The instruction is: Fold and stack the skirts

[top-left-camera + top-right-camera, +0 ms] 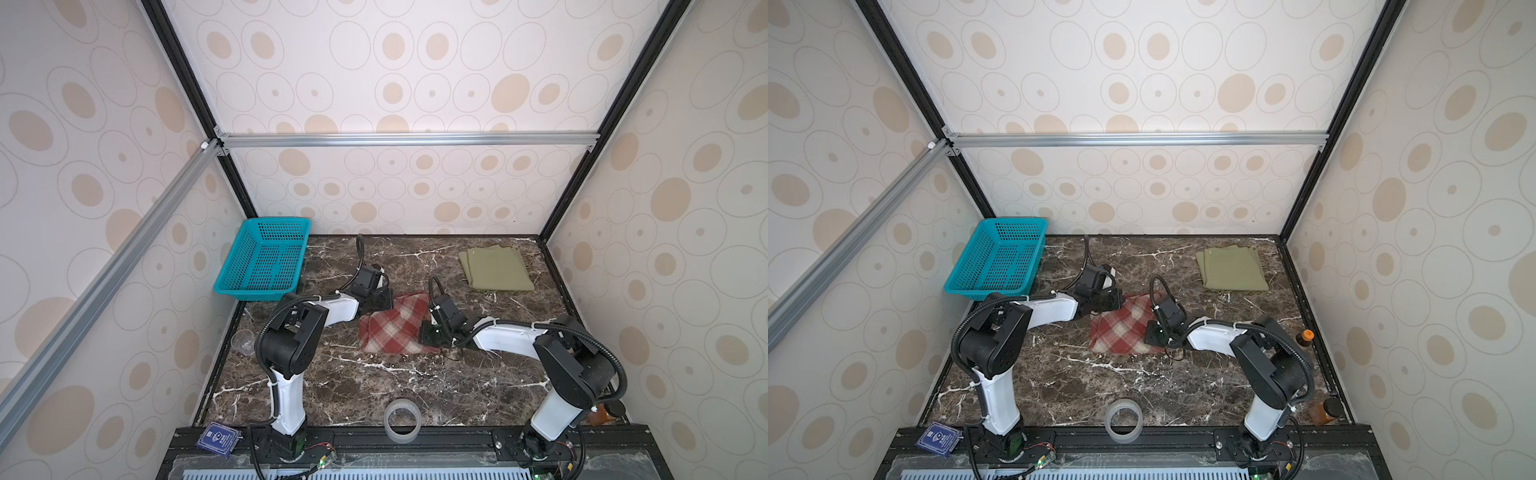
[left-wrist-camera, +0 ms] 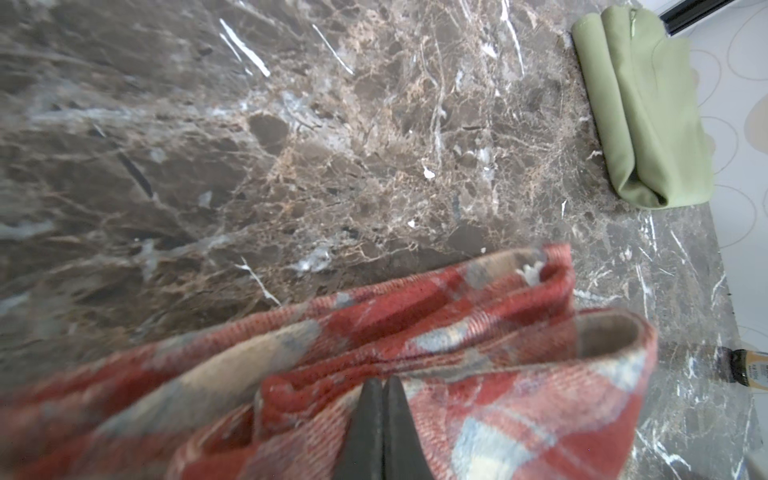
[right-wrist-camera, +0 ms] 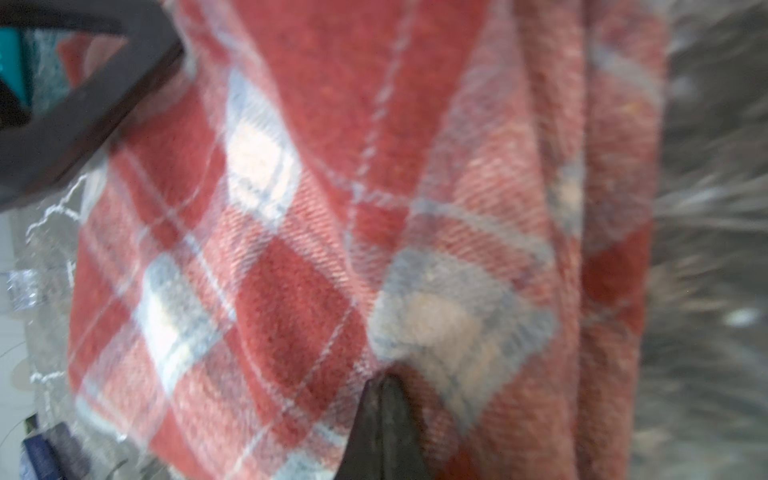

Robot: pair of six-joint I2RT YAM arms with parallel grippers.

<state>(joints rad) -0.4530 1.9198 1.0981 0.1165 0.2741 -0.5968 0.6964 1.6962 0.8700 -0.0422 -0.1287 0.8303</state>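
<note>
The red-and-cream plaid skirt [image 1: 395, 328] [image 1: 1121, 328] lies folded mid-table. My left gripper [image 1: 379, 298] [image 1: 1111, 301] is at its far left corner, and in the left wrist view the gripper [image 2: 383, 380] is shut with bunched plaid cloth [image 2: 478, 332] at its tips. My right gripper [image 1: 432, 332] [image 1: 1156, 332] is at the skirt's right edge. It is shut in the right wrist view [image 3: 384, 376], where the plaid [image 3: 291, 270] puckers around the tips. The olive-green skirt [image 1: 496, 268] [image 1: 1231, 268] [image 2: 652, 112] lies folded at the far right, apart from both grippers.
A teal mesh basket [image 1: 266, 259] [image 1: 1000, 257] sits at the far left corner. A tape roll [image 1: 401, 419] rests at the front edge, and a clear cup [image 1: 243, 341] stands by the left wall. A brown bottle [image 1: 1306, 337] and an amber jar [image 1: 1325, 411] stand along the right wall.
</note>
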